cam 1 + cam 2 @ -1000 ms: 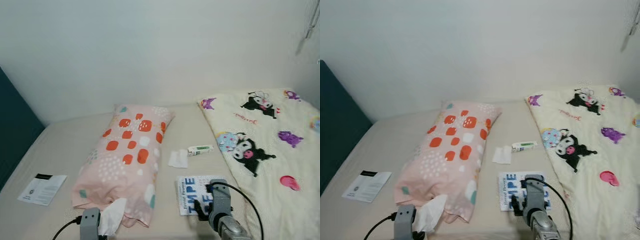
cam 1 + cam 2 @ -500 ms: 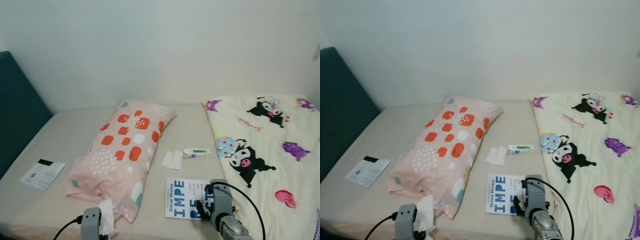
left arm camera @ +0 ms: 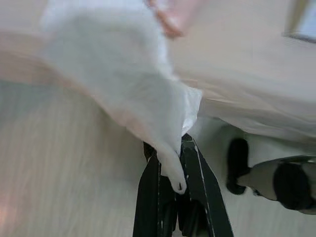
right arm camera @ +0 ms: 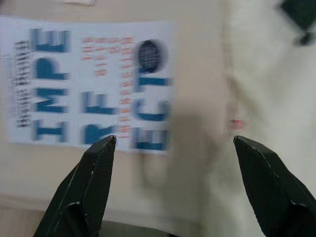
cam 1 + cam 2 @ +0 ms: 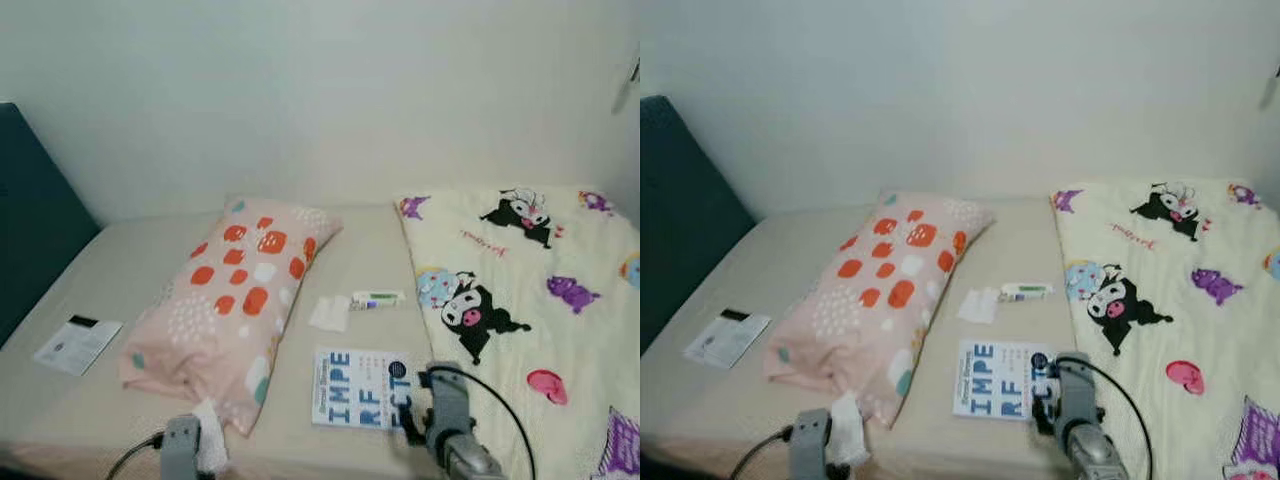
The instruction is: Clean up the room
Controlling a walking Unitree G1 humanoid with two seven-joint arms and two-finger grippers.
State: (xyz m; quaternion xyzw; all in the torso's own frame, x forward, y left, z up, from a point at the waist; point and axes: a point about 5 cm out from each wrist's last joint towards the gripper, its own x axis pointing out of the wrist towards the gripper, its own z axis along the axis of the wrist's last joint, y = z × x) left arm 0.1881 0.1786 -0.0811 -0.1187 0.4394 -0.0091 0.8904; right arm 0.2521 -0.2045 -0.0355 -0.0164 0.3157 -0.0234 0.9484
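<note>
The white tissue is pinched between the closed fingers of the left end effector, hanging at the near edge of the bed, just below the pillow's front corner. One book with big blue letters lies flat on the bed, and the right end effector hovers over its near right corner with fingers spread wide, gripping nothing. Compared with half a second back, the whole view has slid: the book and pillow now sit a touch further left and higher, and more of the blanket's near right corner has come in, which reads as the camera moving, not the things. The tissue remains clamped in the left end effector, and the right one still hangs open above the book. Counting up: one pink pillow with orange and white spots lying lengthwise, one small white crumpled tissue beyond the book, one small tube just beside it, touching or nearly so, and one leaflet with a black strip well apart on the left side of the bed. One cream blanket with cartoon figures covers the right side. A dark teal headboard stands at the far left against the white wall.
</note>
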